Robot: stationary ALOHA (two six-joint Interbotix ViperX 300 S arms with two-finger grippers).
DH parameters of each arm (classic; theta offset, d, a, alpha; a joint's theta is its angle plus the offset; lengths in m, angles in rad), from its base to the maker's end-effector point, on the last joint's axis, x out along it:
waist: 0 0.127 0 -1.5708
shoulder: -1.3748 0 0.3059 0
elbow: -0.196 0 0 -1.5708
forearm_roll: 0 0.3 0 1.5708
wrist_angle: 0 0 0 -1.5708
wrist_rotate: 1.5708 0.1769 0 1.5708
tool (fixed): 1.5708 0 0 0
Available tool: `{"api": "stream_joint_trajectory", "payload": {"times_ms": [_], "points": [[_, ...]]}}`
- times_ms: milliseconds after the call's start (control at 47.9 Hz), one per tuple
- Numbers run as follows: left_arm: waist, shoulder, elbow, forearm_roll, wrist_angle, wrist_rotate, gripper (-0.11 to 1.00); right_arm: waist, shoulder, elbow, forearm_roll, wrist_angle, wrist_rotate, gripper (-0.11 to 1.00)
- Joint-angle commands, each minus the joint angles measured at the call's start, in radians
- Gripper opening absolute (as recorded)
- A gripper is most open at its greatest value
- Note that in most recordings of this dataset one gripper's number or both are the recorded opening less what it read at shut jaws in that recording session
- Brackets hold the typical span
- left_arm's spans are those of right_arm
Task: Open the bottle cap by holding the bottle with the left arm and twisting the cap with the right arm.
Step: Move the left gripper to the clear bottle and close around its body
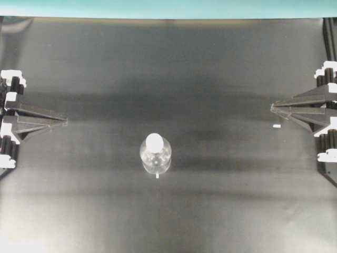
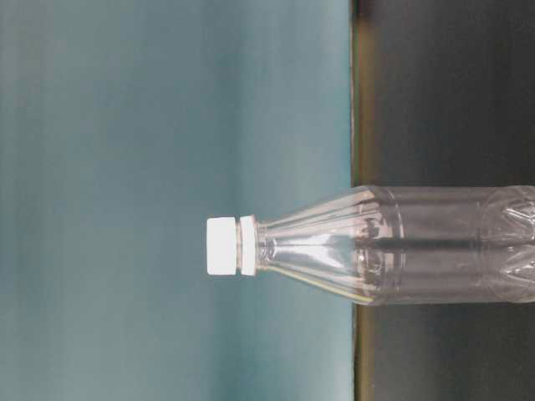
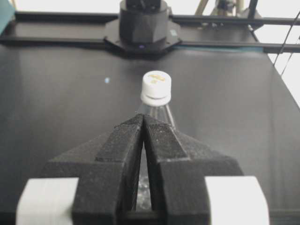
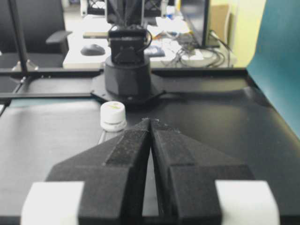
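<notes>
Bottle [image 1: 155,154] stood dead centre with cap [image 1: 155,140] on, both grippers, left [image 1: 65,121] and right [image 1: 272,107], pinched together at the frame edges, so I'd spread the left fingers wide first, then grab low on the body

One clear plastic bottle [image 1: 155,154], one white bottle cap [image 1: 155,140], two small white tape marks [image 1: 277,126] on one black tabletop [image 1: 168,68], and two black robot hands: left hand [image 1: 66,121], right hand [image 1: 271,107].
</notes>
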Motion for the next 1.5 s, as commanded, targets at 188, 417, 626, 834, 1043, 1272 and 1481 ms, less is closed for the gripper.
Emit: {"api": "stream_joint_trajectory", "payload": {"times_ms": [188, 417, 626, 834, 1043, 1272, 1481], "points": [[0.005, 0.144, -0.196, 0.041, -0.014, 0.009, 0.09, 0.0, 0.015, -0.026, 0.003, 0.052, 0.006, -0.01], [0.003, 0.368, -0.35, 0.041, -0.077, 0.008, 0.1, 0.0, 0.015, -0.046, 0.003, 0.143, 0.008, -0.01], [-0.002, 0.528, -0.434, 0.041, -0.183, 0.009, 0.48, 0.0, 0.015, -0.048, 0.003, 0.163, 0.008, -0.01], [-0.009, 0.647, -0.413, 0.041, -0.321, 0.003, 0.98, -0.003, -0.003, -0.049, 0.026, 0.166, 0.009, -0.01], [-0.037, 0.775, -0.351, 0.041, -0.474, -0.002, 0.97, -0.012, -0.026, -0.055, 0.054, 0.204, 0.011, -0.01], [-0.037, 0.867, -0.333, 0.041, -0.492, -0.005, 0.97, -0.028, -0.054, -0.061, 0.078, 0.264, 0.012, -0.01], [-0.04, 0.986, -0.319, 0.041, -0.52, -0.015, 0.97, -0.038, -0.054, -0.061, 0.081, 0.27, 0.012, -0.01]]}}
